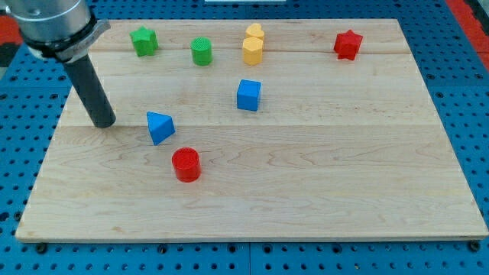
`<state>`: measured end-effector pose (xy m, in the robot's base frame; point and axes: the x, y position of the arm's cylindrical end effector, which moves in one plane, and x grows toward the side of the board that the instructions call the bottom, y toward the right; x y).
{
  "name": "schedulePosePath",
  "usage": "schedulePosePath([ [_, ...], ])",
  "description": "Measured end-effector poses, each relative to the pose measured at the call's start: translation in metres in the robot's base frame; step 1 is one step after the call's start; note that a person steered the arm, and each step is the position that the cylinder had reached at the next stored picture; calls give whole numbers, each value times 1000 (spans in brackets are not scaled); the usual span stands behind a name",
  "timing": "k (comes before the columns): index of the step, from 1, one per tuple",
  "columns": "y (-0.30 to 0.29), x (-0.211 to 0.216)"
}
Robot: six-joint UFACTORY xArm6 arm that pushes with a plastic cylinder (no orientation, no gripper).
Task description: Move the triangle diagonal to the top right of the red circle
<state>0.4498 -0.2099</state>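
A blue triangle (pixel 160 127) lies on the wooden board, left of centre. A red circle (pixel 186 165) sits just below and to the right of it, a short gap apart. My tip (pixel 105 122) rests on the board to the left of the blue triangle, about a block's width away and not touching it. The rod rises from the tip toward the view's top left.
A green star (pixel 143 40), a green circle (pixel 201 51), a yellow heart (pixel 254 32) and a yellow hexagon (pixel 253 51) line the top. A blue cube (pixel 248 95) sits mid-board. A red star (pixel 348 44) is at the top right. The board's left edge (pixel 47 145) is near my tip.
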Motion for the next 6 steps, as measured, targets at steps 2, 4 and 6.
schedulePosePath([
  [2,2,1],
  [4,87,1],
  [6,150,1],
])
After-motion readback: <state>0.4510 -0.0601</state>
